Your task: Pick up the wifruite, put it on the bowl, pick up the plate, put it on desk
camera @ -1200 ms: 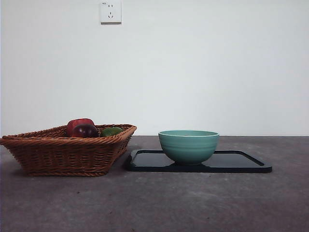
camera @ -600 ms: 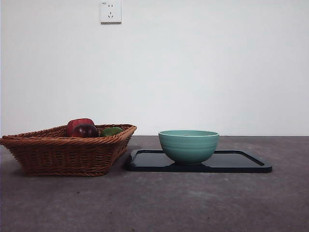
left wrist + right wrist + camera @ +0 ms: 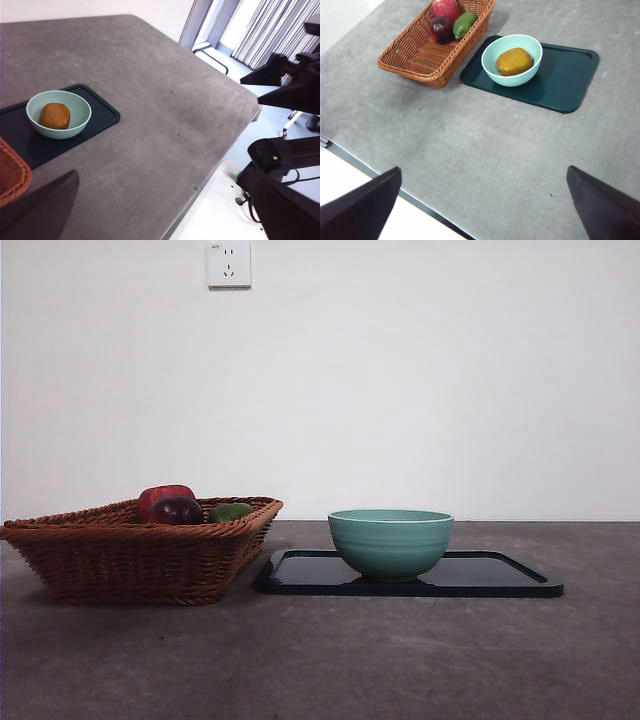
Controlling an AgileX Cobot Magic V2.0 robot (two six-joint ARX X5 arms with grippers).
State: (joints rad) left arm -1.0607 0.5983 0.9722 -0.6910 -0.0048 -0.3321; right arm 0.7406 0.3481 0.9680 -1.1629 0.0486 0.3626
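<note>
Right gripper [image 3: 480,200]: 2 black jaw tips rising at opposite lower corners of its wrist view, spread wide, nothing between them. Raised high above the desk [image 3: 485,150], well apart from every item.

Left gripper [image 3: 37,207]: 2 dark jaw tips visible in its wrist view; it is parted wide, and nothing is seen in its grasp. Also raised well clear of the desk, away from the bowl.

Wifruite [image 3: 514,61]: orange-brown, roundish, lying inside the bowl [image 3: 511,60] (hidden below the rim in the front view; seen in both wrist views).

Bowl: mint-green, upright, ridged outside, standing on the end of the tray nearer the basket.

Tray [image 3: 560,75]: dark, flat, rectangular with rounded corners and a low raised edge, lying flat on the desk; its other half bare.

Basket [image 3: 420,57]: brown wicker, rectangular, just beside the tray, one corner close to the tray's edge. Contents, 3 pieces grouped at 1 end: red apple [image 3: 445,8], dark purple-red fruit [image 3: 441,28], green fruit [image 3: 464,24], touching one another.

Desk: matte grey-brown.

Wall socket [image 3: 229,264]: white, on the wall behind (front view only).
</note>
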